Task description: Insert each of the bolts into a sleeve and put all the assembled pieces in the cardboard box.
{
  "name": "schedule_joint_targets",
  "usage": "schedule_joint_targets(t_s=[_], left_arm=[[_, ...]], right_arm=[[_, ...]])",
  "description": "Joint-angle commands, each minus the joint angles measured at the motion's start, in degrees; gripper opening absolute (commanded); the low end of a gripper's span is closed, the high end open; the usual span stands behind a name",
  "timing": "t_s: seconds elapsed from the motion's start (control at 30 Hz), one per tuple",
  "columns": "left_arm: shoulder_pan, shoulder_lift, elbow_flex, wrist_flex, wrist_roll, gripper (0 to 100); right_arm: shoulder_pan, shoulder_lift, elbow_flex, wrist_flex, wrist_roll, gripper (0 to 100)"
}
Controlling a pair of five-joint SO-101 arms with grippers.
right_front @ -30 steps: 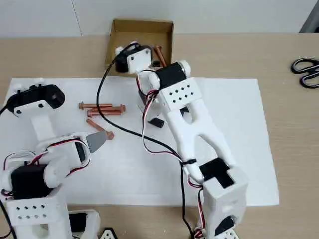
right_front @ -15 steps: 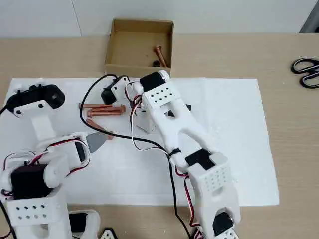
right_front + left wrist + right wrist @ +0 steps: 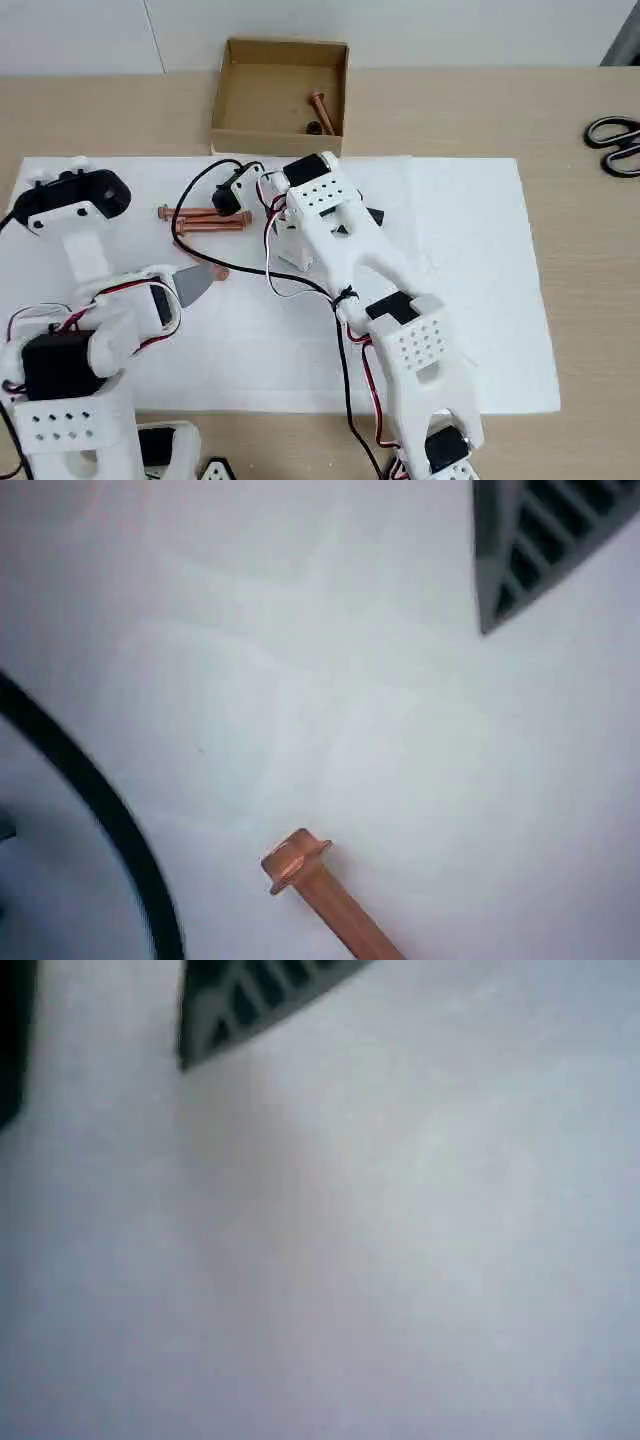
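Beyond your right gripper point(image 3: 228, 195), cardboard box point(image 3: 228, 100) holding one bolt point(image 3: 320, 104) with a dark sleeve point(image 3: 314, 127), three loose bolts point(image 3: 210, 226) just beside that gripper, another bolt point(image 3: 298, 860) by your left gripper point(image 3: 195, 284), you cannot tell either gripper's opening, scissors point(image 3: 612, 140) well apart.

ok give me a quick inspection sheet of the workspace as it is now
surface: white sheet on a wooden table
job's things: four bolts loose on the sheet; one assembled piece in the cardboard box
clutter: scissors on the table, off the sheet
grippers: left gripper beside a bolt head; right gripper low over the sheet
cables: black cable loops across the three side-by-side bolts
surroundings: pale wall behind the table
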Motion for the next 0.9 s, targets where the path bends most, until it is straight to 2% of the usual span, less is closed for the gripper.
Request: schedule_joint_targets(t_s=[0.0,0.1,0.27,0.37,0.5,0.57,0.67,0.87], left_arm=[[-0.3,-0.4,-2.2,0.2,0.1,32],[-0.3,-0.4,-2.2,0.2,0.1,32],[-0.3,-0.4,-2.3,0.1,0.0,32],[-0.3,-0.4,-2.8,0.0,0.0,32],[-0.3,-0.4,-5.5,0.3,-0.5,32],[-0.3,-0.3,-6.5,0.0,-4.4,32],[-0.3,0.3,-6.2,-4.5,-14.4,32],[-0.3,4.0,-5.9,-9.8,-24.2,32]], right_arm=[[1.0,-0.3,-0.5,-0.3,0.6,13.6],[1.5,-0.4,-0.5,0.2,0.4,0.0],[3.3,-1.7,-2.4,3.5,0.3,0.2],[4.3,-5.8,-6.4,8.0,0.0,0.3],[5.1,-13.2,-7.9,8.4,-3.0,0.3],[5.2,-17.0,-7.7,8.7,-4.5,0.3],[6.1,-21.1,-7.0,8.8,-6.3,0.4],[6.6,-26.4,-0.3,8.8,-6.5,0.4]])
